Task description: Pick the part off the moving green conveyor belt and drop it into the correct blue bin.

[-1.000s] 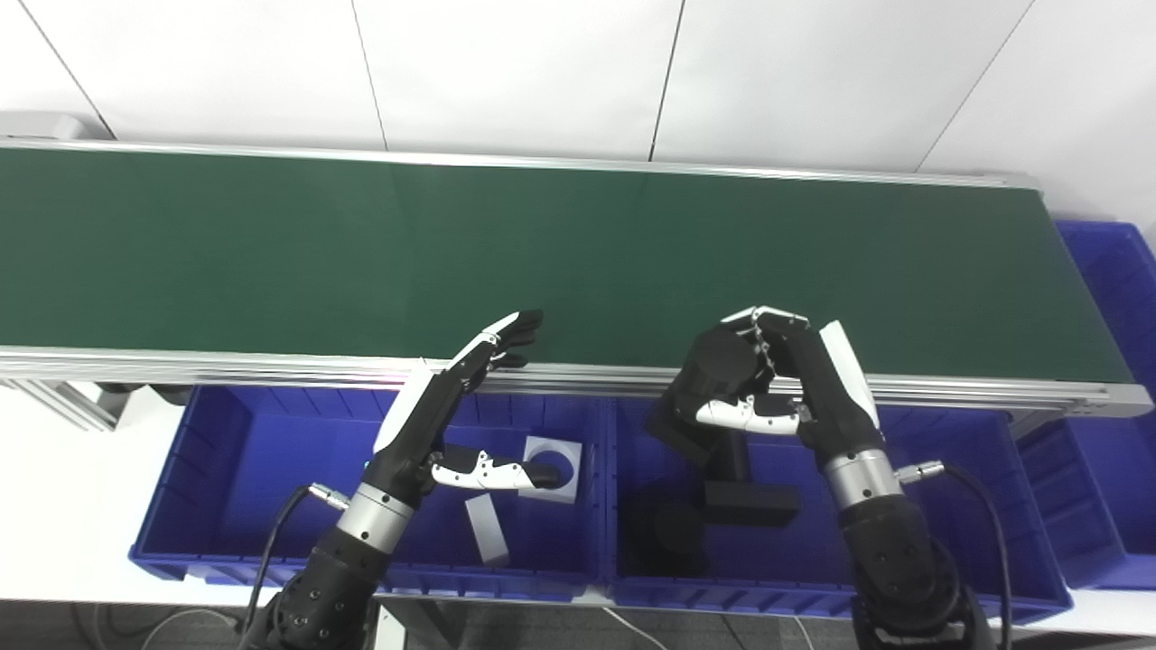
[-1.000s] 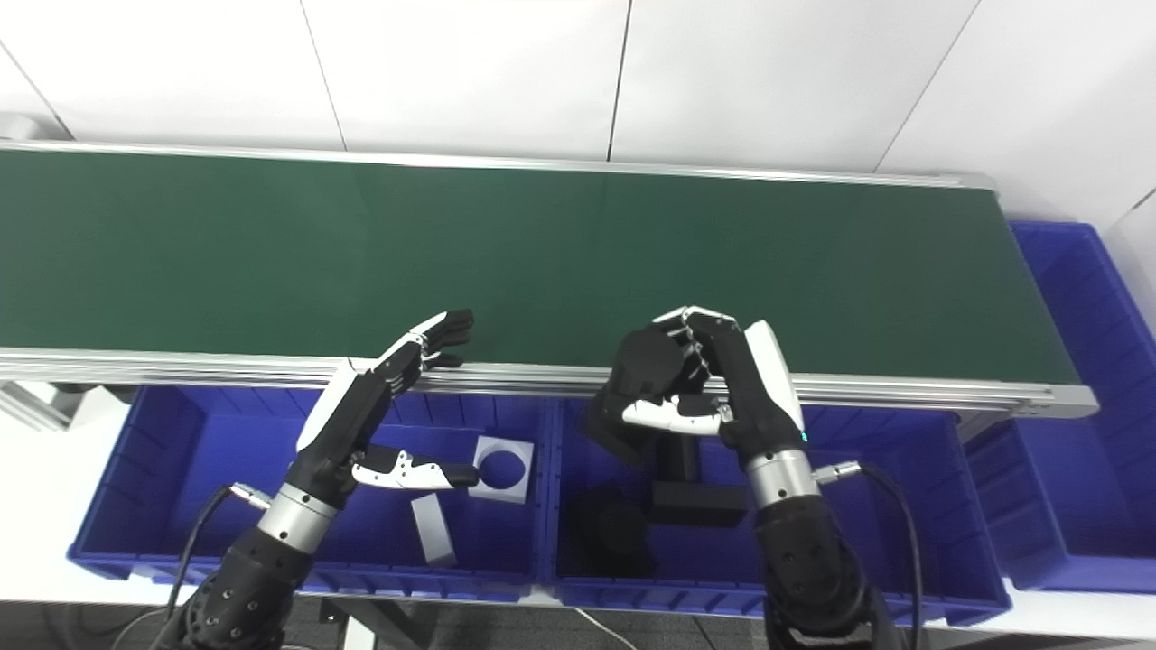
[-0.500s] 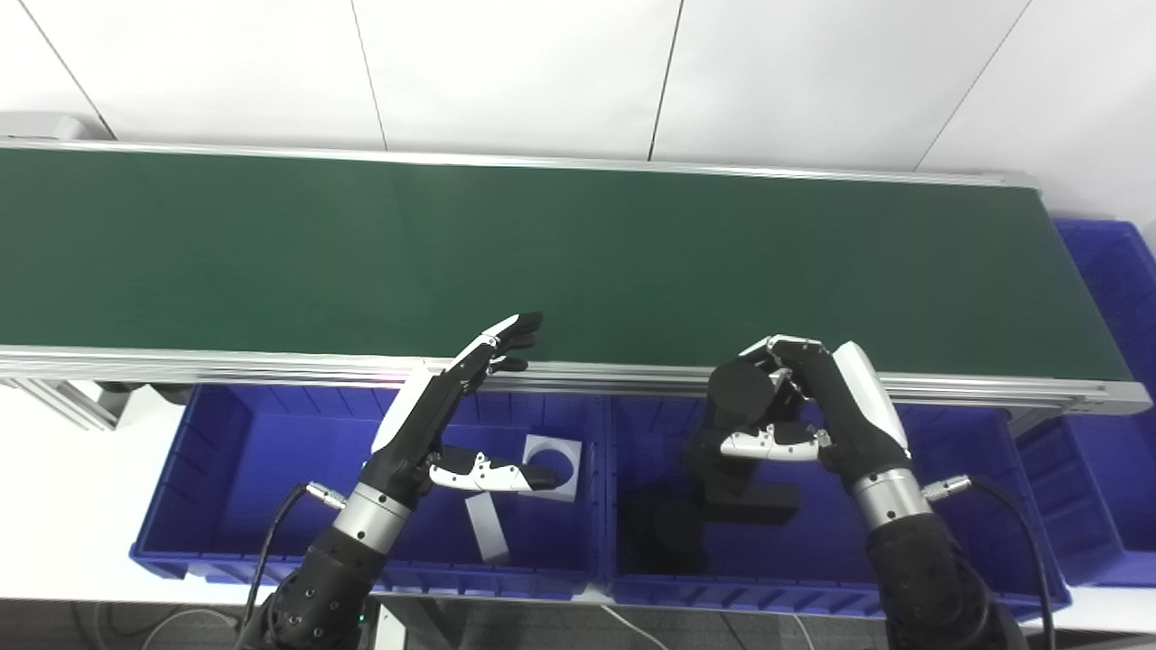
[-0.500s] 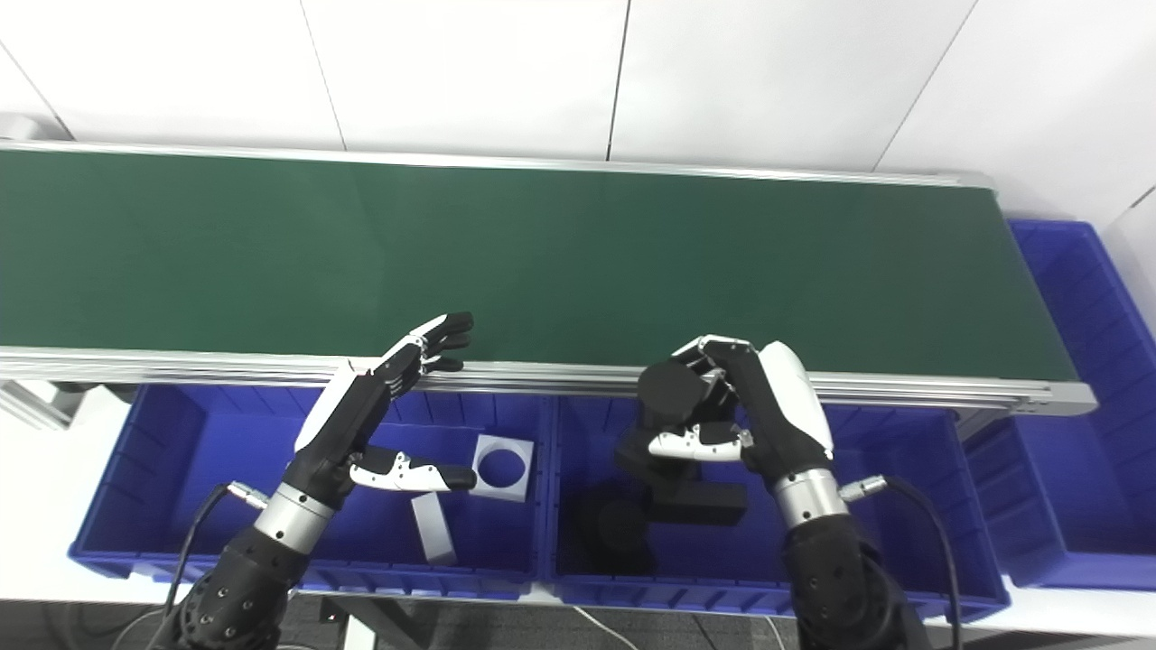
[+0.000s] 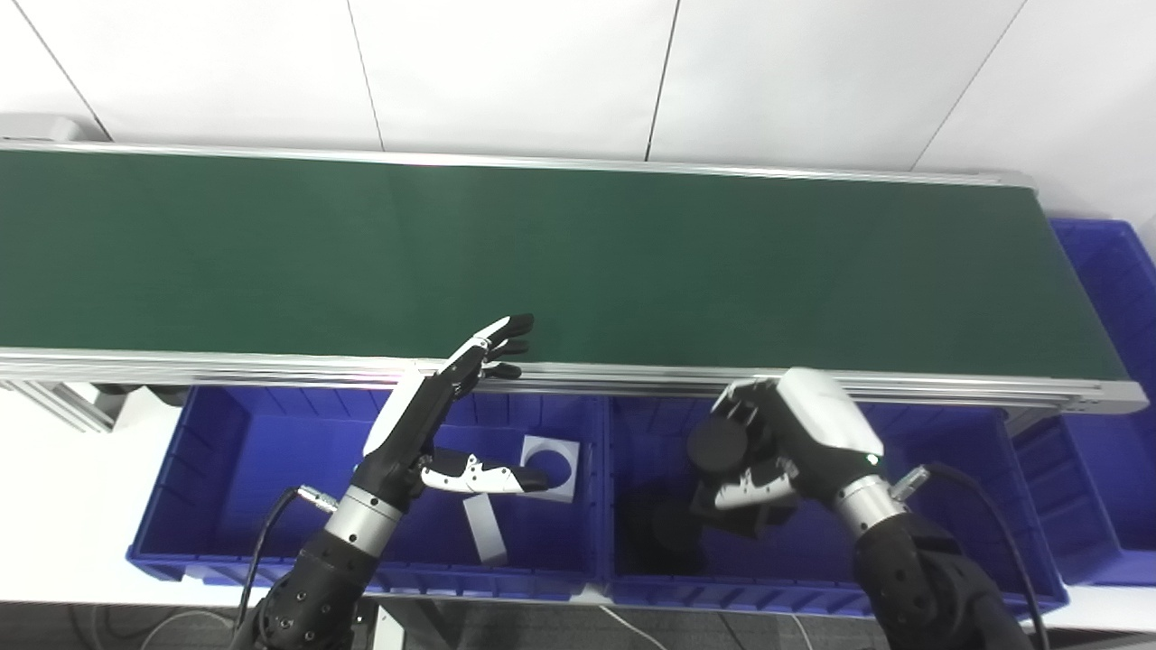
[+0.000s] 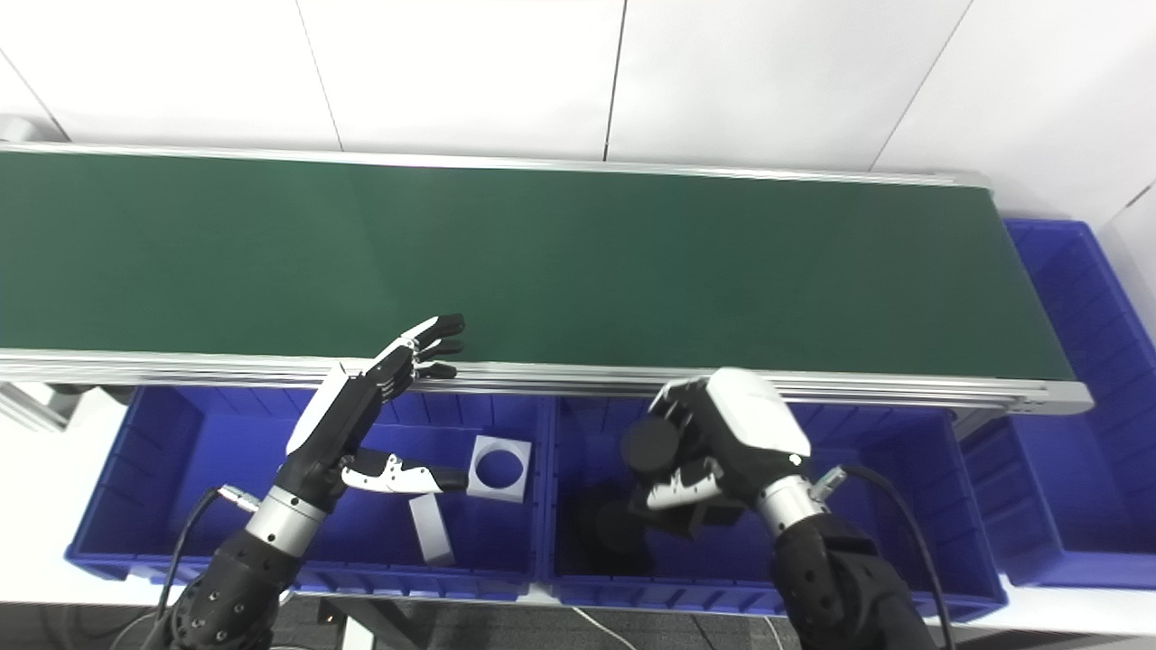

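My right hand (image 5: 799, 433) is shut on a black round part (image 5: 716, 446) and holds it above the middle blue bin (image 5: 975, 506), just in front of the conveyor's near rail. The back of the hand faces up, with the thumb under the part. The part also shows in the right eye view (image 6: 648, 446). My left hand (image 5: 424, 420) is open and empty over the left blue bin (image 5: 235, 469), its fingertips reaching across the rail to the edge of the green belt (image 5: 578, 262). No part lies on the belt.
The middle bin holds black parts (image 5: 664, 533). The left bin holds a grey square plate with a round hole (image 5: 548, 456) and a grey block (image 5: 485, 528). A third blue bin (image 5: 1115, 298) stands at the belt's right end. An aluminium rail (image 5: 226, 366) edges the belt.
My right hand has drawn back from the belt edge and come down over the middle bin with the black part, turning palm down. The left hand has hardly moved.
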`<state>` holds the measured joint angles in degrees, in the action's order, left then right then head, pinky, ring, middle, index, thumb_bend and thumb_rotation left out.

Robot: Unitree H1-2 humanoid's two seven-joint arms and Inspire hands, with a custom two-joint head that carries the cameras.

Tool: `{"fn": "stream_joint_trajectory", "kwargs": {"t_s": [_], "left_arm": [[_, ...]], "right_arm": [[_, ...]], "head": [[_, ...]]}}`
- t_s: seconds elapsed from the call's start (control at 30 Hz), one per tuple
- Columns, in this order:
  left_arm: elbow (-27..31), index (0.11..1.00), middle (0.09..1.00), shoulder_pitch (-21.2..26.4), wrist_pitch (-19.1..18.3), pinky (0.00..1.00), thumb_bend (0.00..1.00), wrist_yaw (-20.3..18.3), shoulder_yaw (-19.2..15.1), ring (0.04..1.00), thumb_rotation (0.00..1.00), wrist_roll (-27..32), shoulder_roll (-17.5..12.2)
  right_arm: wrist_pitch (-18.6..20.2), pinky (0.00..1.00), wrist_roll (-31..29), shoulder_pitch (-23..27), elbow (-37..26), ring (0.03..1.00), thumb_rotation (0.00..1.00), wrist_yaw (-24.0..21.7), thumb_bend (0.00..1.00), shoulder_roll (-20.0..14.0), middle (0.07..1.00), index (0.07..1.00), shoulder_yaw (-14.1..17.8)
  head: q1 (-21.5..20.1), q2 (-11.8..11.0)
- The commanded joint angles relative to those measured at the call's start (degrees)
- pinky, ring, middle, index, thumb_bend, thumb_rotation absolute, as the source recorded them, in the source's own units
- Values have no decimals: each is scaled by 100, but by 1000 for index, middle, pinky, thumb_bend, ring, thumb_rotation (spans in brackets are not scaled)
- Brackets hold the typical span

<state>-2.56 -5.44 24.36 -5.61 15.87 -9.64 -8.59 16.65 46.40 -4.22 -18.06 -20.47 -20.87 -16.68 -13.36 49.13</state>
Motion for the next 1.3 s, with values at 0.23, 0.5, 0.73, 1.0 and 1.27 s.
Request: {"fn": "stream_joint_trajectory", "kwargs": {"t_s": [0.23, 0.5, 0.73, 1.0, 1.27], "left_arm": [[251, 901, 904, 26, 211, 737, 970, -62, -50, 845, 370, 45, -19], [271, 897, 898, 12, 224, 731, 971, -103, -103, 836, 368, 13, -43], [315, 898, 896, -10, 212, 723, 970, -136, -136, 833, 393, -22, -67], [364, 892, 892, -69, 177, 732, 983, -187, -183, 831, 390, 18, -67], [385, 891, 894, -147, 196, 747, 987, -197, -228, 837, 398, 9, -80]], "right_arm": [[163, 722, 843, 178, -653, 795, 212, -983, 840, -206, 832, 791, -275], [259, 877, 1213, 93, -968, 935, 345, -1536, 964, -43, 949, 943, -211], [85, 880, 780, -80, -947, 958, 369, -1260, 1000, 234, 994, 1000, 61], [-501, 810, -946, -307, -546, 948, 321, -226, 990, 760, 1000, 1000, 617], [-819, 817, -2053, -356, -122, 966, 396, 184, 1000, 853, 1000, 1000, 707]], "head": [[-36, 15], [-61, 29], [-59, 41], [-48, 52], [131, -18]]}}
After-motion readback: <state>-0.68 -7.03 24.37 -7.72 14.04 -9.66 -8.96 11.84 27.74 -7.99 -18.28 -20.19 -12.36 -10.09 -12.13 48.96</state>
